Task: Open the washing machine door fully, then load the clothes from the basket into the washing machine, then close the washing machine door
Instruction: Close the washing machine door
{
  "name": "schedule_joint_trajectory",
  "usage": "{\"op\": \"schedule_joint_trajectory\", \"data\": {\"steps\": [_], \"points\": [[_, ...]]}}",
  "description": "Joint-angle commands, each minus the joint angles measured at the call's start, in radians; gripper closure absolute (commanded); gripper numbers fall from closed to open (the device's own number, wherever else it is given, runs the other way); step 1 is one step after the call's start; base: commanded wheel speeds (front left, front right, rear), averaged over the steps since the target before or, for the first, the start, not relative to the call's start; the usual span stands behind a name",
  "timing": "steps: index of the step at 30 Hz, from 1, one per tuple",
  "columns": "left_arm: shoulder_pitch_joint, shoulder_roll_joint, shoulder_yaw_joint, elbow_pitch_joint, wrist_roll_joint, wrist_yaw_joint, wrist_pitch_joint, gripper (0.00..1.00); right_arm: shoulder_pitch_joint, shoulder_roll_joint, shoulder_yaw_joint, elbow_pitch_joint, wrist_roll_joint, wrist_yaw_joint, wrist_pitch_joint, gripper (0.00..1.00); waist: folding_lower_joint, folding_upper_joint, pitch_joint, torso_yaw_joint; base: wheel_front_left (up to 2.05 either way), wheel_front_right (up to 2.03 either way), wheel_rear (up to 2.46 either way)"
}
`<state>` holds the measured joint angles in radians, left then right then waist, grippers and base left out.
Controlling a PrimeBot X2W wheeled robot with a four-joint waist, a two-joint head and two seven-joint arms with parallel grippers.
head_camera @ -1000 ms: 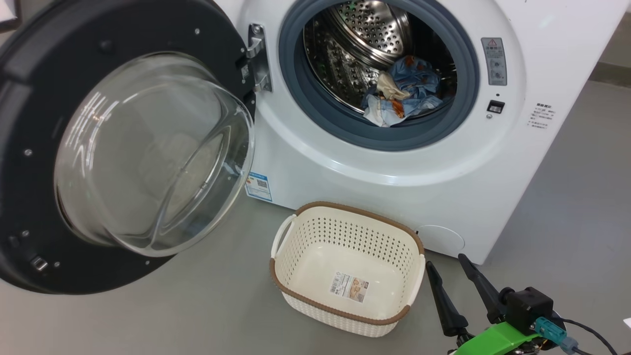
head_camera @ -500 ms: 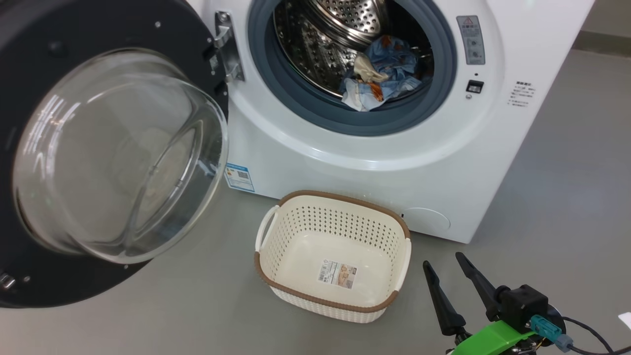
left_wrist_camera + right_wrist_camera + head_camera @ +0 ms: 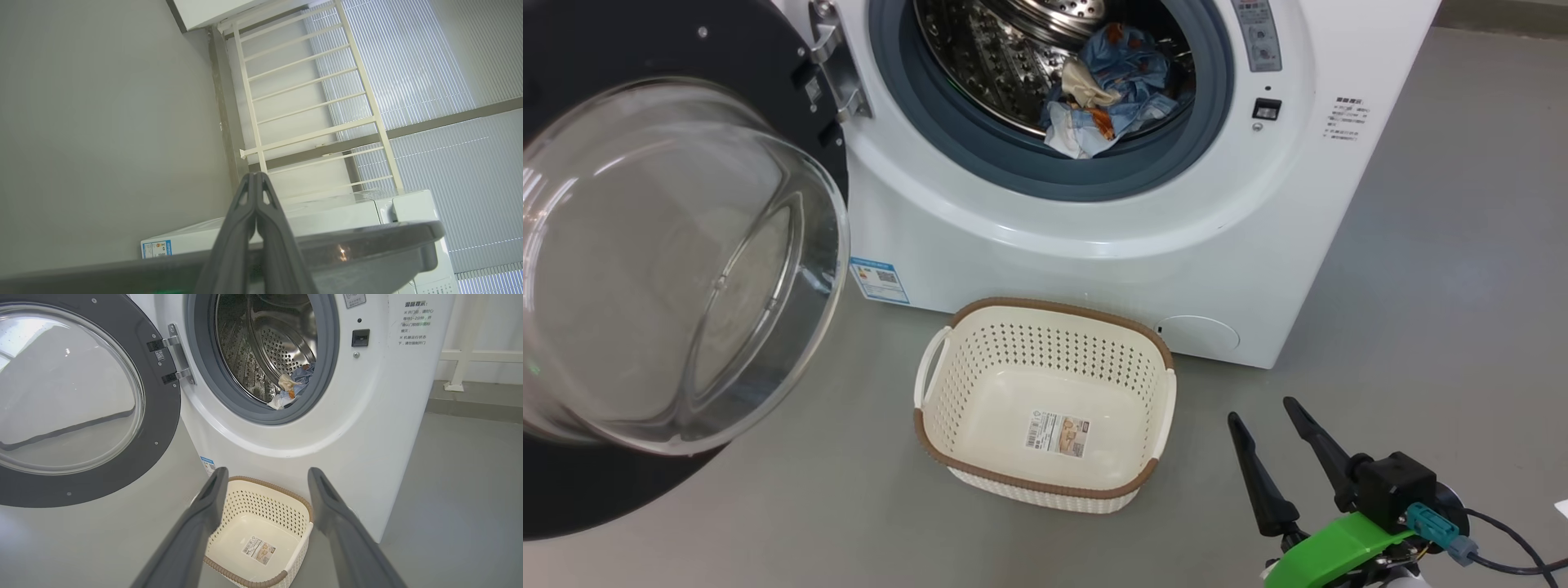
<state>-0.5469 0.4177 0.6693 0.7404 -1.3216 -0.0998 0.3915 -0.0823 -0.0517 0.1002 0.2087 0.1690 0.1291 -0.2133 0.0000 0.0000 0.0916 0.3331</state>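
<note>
Only your view moved: the washer (image 3: 1094, 261) sits higher now. The door (image 3: 678, 261) hangs wide open. The basket (image 3: 1045, 351) is empty; the clothes (image 3: 1107, 98) lie in the drum (image 3: 980, 65). So 1 job is left: shut the door. Right gripper (image 3: 1262, 409) is spread apart, left gripper (image 3: 256, 176) pinched together.
</note>
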Motion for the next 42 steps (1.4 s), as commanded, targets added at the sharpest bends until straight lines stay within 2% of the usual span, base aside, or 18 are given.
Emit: {"op": "schedule_joint_trajectory", "data": {"steps": [1,8,18,30,31,36,39,42], "points": [[0.000,0.070,0.007,-0.021,-0.016,-0.004,0.028,1.00,-0.022,0.001,0.020,-0.030,-0.008,0.002,-0.001,0.00,0.0000,0.0000,0.001,-0.003,0.00,0.00,0.00],[0.028,0.066,-0.013,-0.042,-0.044,-0.003,0.138,1.00,-0.019,0.001,0.017,-0.029,0.001,0.002,-0.003,0.00,0.0000,0.0000,0.003,0.006,0.00,0.00,0.00],[0.084,0.040,-0.030,-0.119,-0.098,0.035,0.298,1.00,-0.022,0.001,0.017,-0.022,0.010,0.002,-0.005,0.00,0.0000,0.0000,0.007,0.025,0.00,0.00,0.00],[0.165,-0.006,-0.021,-0.267,-0.200,0.122,0.485,1.00,-0.025,0.001,0.019,-0.004,0.020,0.002,-0.014,0.00,0.0000,0.0000,0.004,0.032,0.00,0.00,0.00],[0.185,-0.016,-0.020,-0.301,-0.218,0.141,0.519,1.00,-0.025,0.001,0.020,-0.002,0.022,0.002,-0.015,0.00,0.0000,0.0000,0.003,0.033,0.00,0.00,0.00],[0.228,-0.037,-0.020,-0.379,-0.257,0.168,0.589,1.00,-0.026,0.001,0.018,0.003,0.024,0.002,-0.018,0.00,0.0000,0.0000,0.001,0.034,0.00,0.00,0.00],[0.266,-0.065,-0.040,-0.463,-0.288,0.193,0.662,1.00,-0.025,0.001,0.019,0.010,0.027,0.002,-0.020,0.00,0.0000,0.0000,-0.003,0.037,0.00,0.00,0.00],[0.289,-0.095,-0.055,-0.527,-0.304,0.203,0.691,1.00,-0.026,0.001,0.025,0.014,0.031,0.002,-0.022,0.00,0.0000,0.0000,-0.006,0.037,0.00,0.00,0.00]]}}
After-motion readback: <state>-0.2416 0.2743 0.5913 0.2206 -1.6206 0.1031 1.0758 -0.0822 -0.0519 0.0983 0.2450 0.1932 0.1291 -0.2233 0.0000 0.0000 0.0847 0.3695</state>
